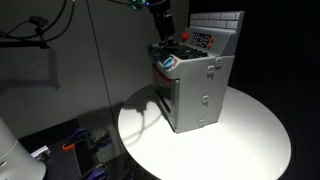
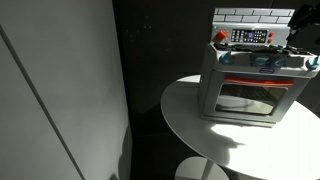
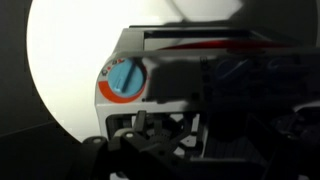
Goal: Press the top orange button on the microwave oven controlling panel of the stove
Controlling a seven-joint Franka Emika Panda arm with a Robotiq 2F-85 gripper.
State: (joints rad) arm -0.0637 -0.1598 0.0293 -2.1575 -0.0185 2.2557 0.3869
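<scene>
A grey toy stove (image 1: 200,90) stands on a round white table (image 1: 250,135); it also shows in an exterior view (image 2: 250,85). Its upright control panel (image 1: 203,40) at the back carries small red-orange buttons, also visible in an exterior view (image 2: 248,36), but they are too small to tell apart. My gripper (image 1: 163,30) hangs over the stove top's front corner, in front of the panel and not touching it. Only its edge shows in an exterior view (image 2: 303,22). In the wrist view a blue knob with an orange ring (image 3: 122,80) sits below me; my fingers are lost in shadow.
A grey wall panel (image 1: 60,80) stands beside the table. A brick-pattern backsplash (image 2: 250,16) rises behind the control panel. A red knob (image 2: 221,37) sits at the panel's end. Clutter lies on the dark stand beside the table.
</scene>
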